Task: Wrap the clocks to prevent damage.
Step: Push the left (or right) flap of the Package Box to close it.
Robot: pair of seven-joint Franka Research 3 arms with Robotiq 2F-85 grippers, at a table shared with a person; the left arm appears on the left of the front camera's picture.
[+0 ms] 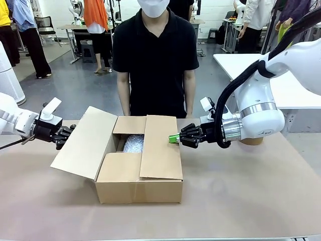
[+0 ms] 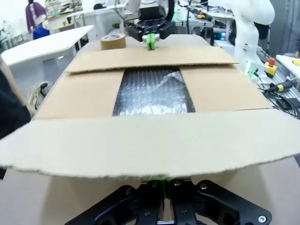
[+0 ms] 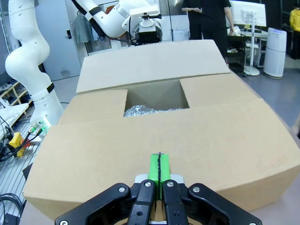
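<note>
Nearest us, along the bottom of the front view, we see the table (image 1: 241, 206) under a plain beige-brown cover, bare in the foreground. At centre stands the cardboard box (image 1: 138, 188): both short flaps and the right-hand long flap lie folded in, while the long flap at centre left slants up and outward. Through the gap between them we see bubble wrap (image 1: 133, 143) lying inside the box; whether a clock sits within it we cannot tell. At middle left the left gripper (image 1: 70, 131) sits just behind the raised flap, fingers pinched together on nothing. Right of centre the right gripper (image 1: 173, 138), green pads pressed tight and empty, has its tip at the edge of the folded flap. In the left wrist view a roll of brown tape (image 2: 114, 41) rests at upper left, beyond the box. A person in black (image 1: 155, 65) stands at the far edge, with grey floor and a white table (image 1: 235, 63) behind
</note>
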